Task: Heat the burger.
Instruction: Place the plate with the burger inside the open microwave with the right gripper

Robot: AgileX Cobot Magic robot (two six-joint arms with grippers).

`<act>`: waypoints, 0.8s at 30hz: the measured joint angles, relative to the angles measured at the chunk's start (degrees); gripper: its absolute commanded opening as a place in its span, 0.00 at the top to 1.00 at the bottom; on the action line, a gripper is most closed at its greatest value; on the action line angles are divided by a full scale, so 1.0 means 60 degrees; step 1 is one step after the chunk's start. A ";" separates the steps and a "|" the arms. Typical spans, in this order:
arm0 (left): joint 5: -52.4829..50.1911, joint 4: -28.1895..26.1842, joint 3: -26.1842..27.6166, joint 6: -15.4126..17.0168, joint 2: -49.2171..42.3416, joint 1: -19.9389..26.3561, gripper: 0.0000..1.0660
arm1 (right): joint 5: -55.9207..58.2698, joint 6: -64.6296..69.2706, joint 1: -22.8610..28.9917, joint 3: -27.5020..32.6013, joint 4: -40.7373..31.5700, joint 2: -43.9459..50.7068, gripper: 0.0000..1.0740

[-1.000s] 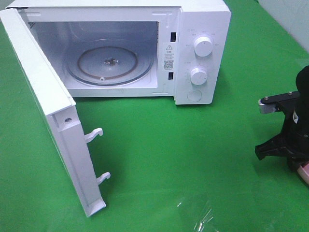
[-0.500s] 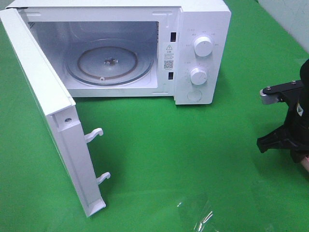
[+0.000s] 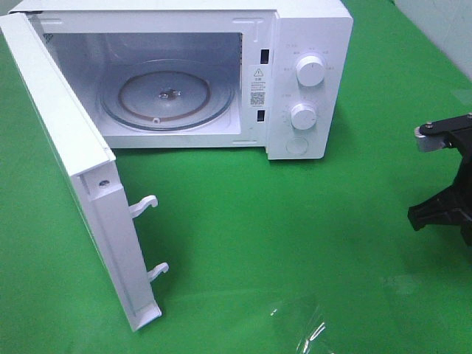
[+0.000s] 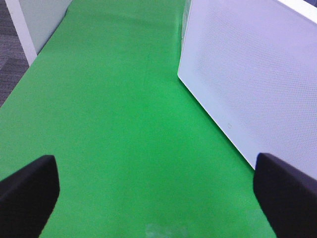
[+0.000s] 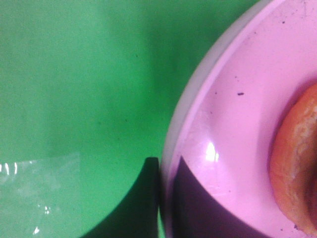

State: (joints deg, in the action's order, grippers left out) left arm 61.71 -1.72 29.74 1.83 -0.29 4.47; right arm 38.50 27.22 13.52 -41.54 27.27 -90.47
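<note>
Burger (image 5: 297, 163) bun, golden-brown, sits on the pink plate (image 5: 237, 99) at the edge of our right wrist view, and the frame cuts it off so that we see only part of it. Our right gripper (image 5: 166, 163) is closed on the plate's rim. One dark finger (image 5: 143, 203) lies outside the rim over the green cloth (image 5: 74, 74), the other rests on the plate's inner face, and the rim is pinched between them. The bun lies further in on the plate, apart from both fingers. A clear shiny patch (image 5: 39, 183) lies on the cloth near the outer finger. Whether the plate rests on the cloth or is raised, we cannot tell.

In our left wrist view the left gripper (image 4: 157, 196) stands spread wide and has hold of nothing; its two black fingertips (image 4: 27, 196) hang over the cloth. The white dotted door (image 4: 257, 89) stands near one fingertip.

From the high camera we see the microwave (image 3: 310, 29) at the back of the cloth, its door swung open to the left, with two hooks (image 3: 144, 205) jutting from the door's edge. The glass turntable (image 3: 166, 96) lies inside. Two white knobs (image 3: 310, 71) sit one above the other on the front panel. Our right arm (image 3: 450, 206) shows at the right edge, well apart from the microwave; its fingers and the plate fall outside this view.
</note>
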 measured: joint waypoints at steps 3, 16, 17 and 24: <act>0.0000 0.0000 0.0000 0.0000 0.0000 0.0000 0.07 | 0.0000 0.0057 0.0000 0.0258 -0.0010 0.0267 1.00; 0.0000 0.0000 0.0000 0.0000 0.0000 0.0000 0.07 | 0.0248 0.0220 0.0993 0.1003 0.0019 0.1423 1.00; 0.0000 0.0000 0.0000 0.0000 0.0000 0.0000 0.07 | 0.0267 0.0220 0.1136 0.1165 0.0019 0.1518 1.00; -0.0010 0.0000 0.0000 0.0000 0.0000 0.0000 0.07 | 0.0602 0.0220 0.1881 0.1528 0.0010 0.1795 1.00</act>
State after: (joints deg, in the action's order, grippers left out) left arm 61.65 -1.72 29.74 1.83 -0.29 4.47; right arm 42.11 28.53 24.81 -32.37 27.33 -79.70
